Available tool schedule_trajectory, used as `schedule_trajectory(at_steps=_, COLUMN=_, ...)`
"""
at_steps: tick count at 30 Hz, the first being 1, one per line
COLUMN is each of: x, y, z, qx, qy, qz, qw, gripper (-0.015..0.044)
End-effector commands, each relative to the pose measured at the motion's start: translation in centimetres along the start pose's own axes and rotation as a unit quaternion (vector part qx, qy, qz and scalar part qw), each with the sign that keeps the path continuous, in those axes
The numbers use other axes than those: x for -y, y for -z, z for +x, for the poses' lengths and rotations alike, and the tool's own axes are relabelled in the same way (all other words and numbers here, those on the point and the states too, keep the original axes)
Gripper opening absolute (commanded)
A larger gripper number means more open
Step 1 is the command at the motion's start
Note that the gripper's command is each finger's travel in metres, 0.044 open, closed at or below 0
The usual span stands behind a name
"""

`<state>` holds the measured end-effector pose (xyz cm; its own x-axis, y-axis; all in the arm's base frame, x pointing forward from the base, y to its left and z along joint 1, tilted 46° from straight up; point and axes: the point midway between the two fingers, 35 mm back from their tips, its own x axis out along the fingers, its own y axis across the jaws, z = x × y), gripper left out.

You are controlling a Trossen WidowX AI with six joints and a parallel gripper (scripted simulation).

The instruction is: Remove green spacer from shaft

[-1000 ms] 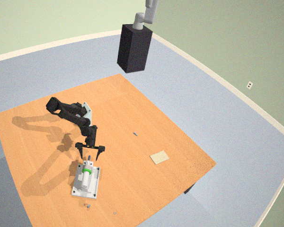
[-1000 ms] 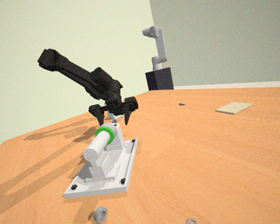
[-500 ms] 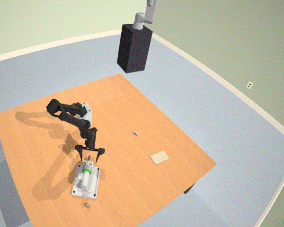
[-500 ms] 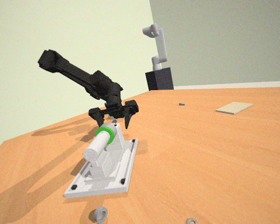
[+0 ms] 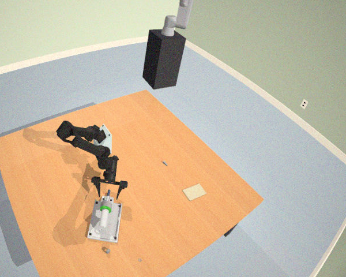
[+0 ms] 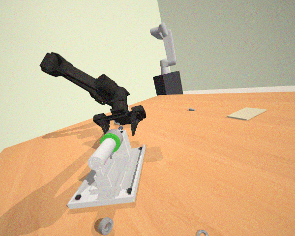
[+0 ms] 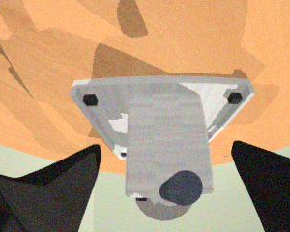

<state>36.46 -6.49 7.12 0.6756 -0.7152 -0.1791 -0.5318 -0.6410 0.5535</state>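
Note:
The green spacer [image 5: 105, 207] [image 6: 109, 136] is a ring on the shaft line, between a white cylinder [image 5: 104, 219] [image 6: 102, 155] and a grey ring-like part [image 5: 106, 203] [image 6: 116, 132] by the upright block [image 6: 126, 146] [image 7: 164, 140]. The dark blue shaft end [image 5: 108, 192] [image 6: 120, 127] [image 7: 184, 188] sticks out of that block toward the arm. My gripper [image 5: 108, 197] [image 6: 119, 134] [image 7: 168, 150] is open and empty, its fingers on either side of the shaft end and apart from it. The shaft inside the parts is hidden.
The white base plate [image 5: 119, 220] [image 6: 140, 172] [image 7: 164, 78] carries the assembly and has dark bolts at its corners. Beyond it lie a thick grey ring [image 5: 106, 250] [image 6: 105, 225] and a thin ring [image 5: 139, 259] [image 6: 202, 232]. A small grey-blue piece [image 5: 165, 163] [image 6: 191, 109] and a cream tile [image 5: 194, 191] [image 6: 247, 113] lie right.

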Motion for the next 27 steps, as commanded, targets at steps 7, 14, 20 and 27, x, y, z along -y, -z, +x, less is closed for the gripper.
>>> schedule_trajectory(at_steps=7, x=0.04, y=0.12, z=0.03, qx=-0.002, qy=0.001, qz=-0.001, qw=1.000, gripper=0.0440)
schedule_trajectory(at_steps=14, x=0.03, y=0.03, z=0.02, qx=0.000, qy=0.000, qz=0.000, qw=1.000, gripper=0.0335)
schedule_trajectory(at_steps=20, x=0.03, y=0.03, z=0.02, qx=0.000, qy=0.000, qz=0.000, qw=1.000, gripper=0.0177)
schedule_trajectory(at_steps=27, x=0.03, y=0.03, z=0.02, qx=0.000, qy=0.000, qz=0.000, qw=1.000, gripper=0.0033)
